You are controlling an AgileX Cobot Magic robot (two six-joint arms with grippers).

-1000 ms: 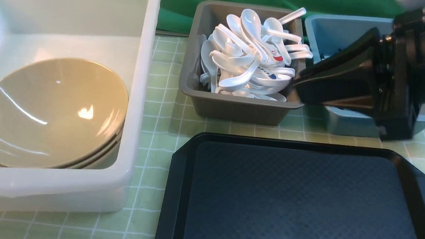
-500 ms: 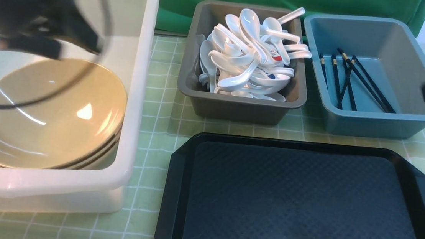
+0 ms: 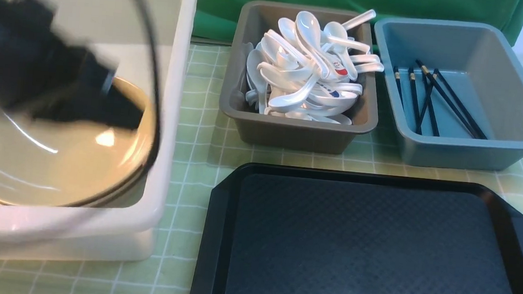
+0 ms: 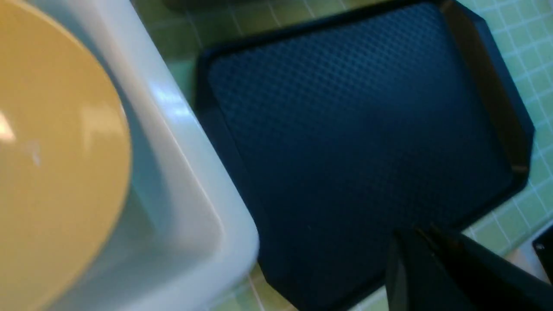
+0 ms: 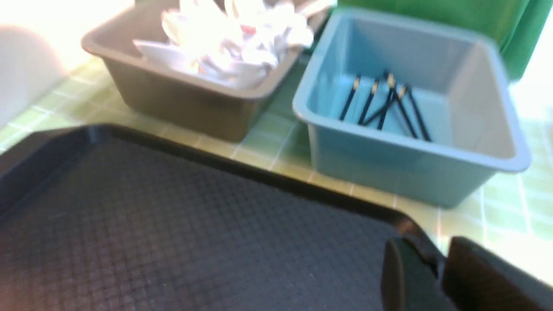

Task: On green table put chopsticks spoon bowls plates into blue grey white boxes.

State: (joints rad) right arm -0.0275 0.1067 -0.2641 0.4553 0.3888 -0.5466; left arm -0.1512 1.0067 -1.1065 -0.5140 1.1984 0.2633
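Stacked tan plates [image 3: 52,162] lie in the white box [image 3: 172,111]. White spoons [image 3: 306,70] fill the grey box [image 3: 291,135]. Black chopsticks [image 3: 428,102] lie in the blue box [image 3: 459,155]. My left gripper [image 3: 122,116], blurred, hangs over the plates; in the left wrist view [image 4: 414,237] its jaws look shut and empty, beside the plate [image 4: 52,151] and the box rim [image 4: 181,142]. My right gripper [image 5: 440,259] is out of the front view. It looks slightly open and empty over the tray's corner, near the blue box [image 5: 389,172] and the chopsticks [image 5: 384,103].
A black tray [image 3: 375,251] with nothing on it lies in front of the grey and blue boxes on the green checked cloth; it also shows in the left wrist view [image 4: 345,121] and the right wrist view [image 5: 173,224]. A black cable [image 3: 153,61] loops over the white box.
My right arm has left the front view, uncovering the blue box. My left arm has come in over the white box and moved rightward above the plates.
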